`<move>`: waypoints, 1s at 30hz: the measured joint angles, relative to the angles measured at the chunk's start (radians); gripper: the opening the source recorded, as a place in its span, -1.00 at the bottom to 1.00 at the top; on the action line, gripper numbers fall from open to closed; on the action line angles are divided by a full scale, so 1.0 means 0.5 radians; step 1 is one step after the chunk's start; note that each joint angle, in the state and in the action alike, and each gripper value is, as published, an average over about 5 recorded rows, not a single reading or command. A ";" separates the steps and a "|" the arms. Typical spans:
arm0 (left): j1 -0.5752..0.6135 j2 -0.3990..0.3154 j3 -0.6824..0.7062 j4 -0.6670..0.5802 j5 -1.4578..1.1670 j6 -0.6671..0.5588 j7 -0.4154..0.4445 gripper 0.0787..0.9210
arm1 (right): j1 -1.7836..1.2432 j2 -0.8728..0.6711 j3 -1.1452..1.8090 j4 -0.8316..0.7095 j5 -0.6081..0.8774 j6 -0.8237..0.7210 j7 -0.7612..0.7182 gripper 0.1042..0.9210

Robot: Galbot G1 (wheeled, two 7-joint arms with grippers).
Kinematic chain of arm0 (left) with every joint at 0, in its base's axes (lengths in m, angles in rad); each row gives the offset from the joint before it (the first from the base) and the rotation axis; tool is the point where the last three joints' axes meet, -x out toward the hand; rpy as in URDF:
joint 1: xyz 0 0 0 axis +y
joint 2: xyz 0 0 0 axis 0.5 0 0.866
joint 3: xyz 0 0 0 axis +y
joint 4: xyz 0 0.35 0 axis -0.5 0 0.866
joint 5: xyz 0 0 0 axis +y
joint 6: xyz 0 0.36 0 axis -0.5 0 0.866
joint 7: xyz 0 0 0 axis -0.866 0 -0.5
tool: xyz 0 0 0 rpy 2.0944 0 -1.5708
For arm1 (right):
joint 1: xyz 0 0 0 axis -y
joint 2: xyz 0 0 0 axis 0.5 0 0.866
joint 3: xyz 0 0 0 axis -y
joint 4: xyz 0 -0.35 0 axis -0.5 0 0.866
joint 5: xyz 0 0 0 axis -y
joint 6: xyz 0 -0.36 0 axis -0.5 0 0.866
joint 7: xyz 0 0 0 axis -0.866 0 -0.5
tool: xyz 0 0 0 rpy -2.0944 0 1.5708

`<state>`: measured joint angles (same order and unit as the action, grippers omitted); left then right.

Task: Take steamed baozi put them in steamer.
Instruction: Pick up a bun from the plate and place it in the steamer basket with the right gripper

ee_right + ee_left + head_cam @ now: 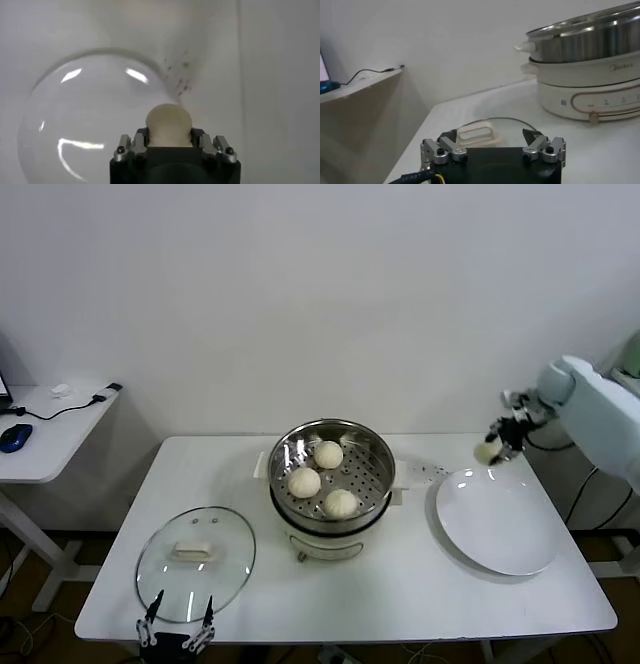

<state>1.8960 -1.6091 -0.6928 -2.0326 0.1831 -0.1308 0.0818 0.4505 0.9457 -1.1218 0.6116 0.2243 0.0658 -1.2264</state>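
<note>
Three cream-white baozi point(305, 482) point(328, 454) point(340, 503) lie on the perforated floor of the shiny steel steamer point(372, 446) in mid-table. A fourth baozi point(487, 452) point(168, 125) hangs above the far rim of the white plate point(500, 524), with my right gripper point(495, 446) point(169, 136) shut on it, fingers pressing both its sides. My left gripper point(177, 618) point(491, 136) stands open and empty at the table's near edge, over the glass lid point(195, 562) point(490, 125).
The steamer point(590, 45) sits on a white cooker base point(320, 542) point(592, 92). The bare plate point(85, 125) lies to the right of it. A side desk point(45, 434) with a blue mouse point(14, 437) and cable stands at far left. A white wall runs behind the table.
</note>
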 measured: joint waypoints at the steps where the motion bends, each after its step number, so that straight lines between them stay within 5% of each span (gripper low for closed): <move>1: 0.001 0.000 0.004 -0.002 0.001 0.000 0.002 0.77 | 0.068 0.025 -0.090 0.030 0.092 -0.029 0.005 0.14; 13: -0.014 0.000 0.059 -0.033 0.027 -0.006 0.005 0.77 | 0.558 0.370 -0.844 0.409 0.940 -0.379 0.128 0.14; 30: -0.027 0.012 0.037 -0.025 0.006 -0.011 0.004 0.77 | 0.538 0.698 -1.203 0.604 1.220 -0.620 0.286 0.14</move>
<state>1.8827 -1.6031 -0.6742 -2.0450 0.1863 -0.1361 0.0838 0.7194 1.2946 -1.7233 0.9135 0.8344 -0.2443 -1.0833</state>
